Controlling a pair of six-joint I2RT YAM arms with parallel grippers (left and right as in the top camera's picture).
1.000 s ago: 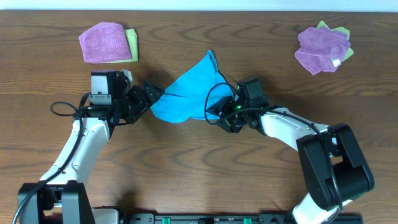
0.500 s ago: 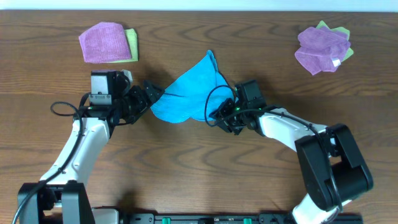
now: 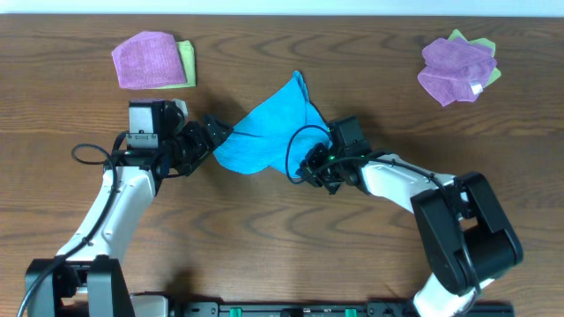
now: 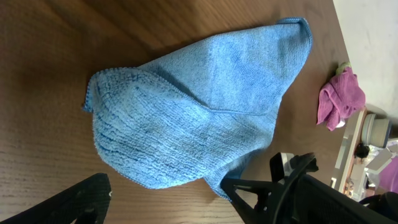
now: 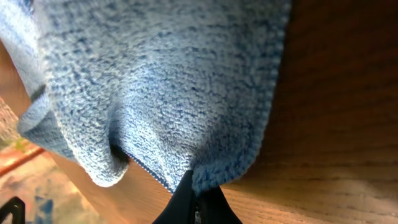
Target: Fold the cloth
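The cloth (image 3: 269, 128) is bright sky blue and lies crumpled in a rough triangle at the table's middle, one corner pointing to the far side. My left gripper (image 3: 214, 145) stands open at the cloth's left corner. In the left wrist view its fingers straddle the near hem of the cloth (image 4: 199, 112), with the gripper (image 4: 165, 190) holding nothing. My right gripper (image 3: 300, 169) is at the cloth's near right edge. In the right wrist view that gripper (image 5: 198, 190) is shut, pinching the thick rim of the cloth (image 5: 161, 87).
A purple cloth (image 3: 145, 60) lies on a light green one (image 3: 185, 62) at the back left. A heap of purple cloths (image 3: 456, 69) over green ones sits at the back right, also seen in the left wrist view as a purple heap (image 4: 339, 102).
My right gripper has come down a little and its jaws have shut on the cloth's edge. The left arm and its open gripper have not moved.
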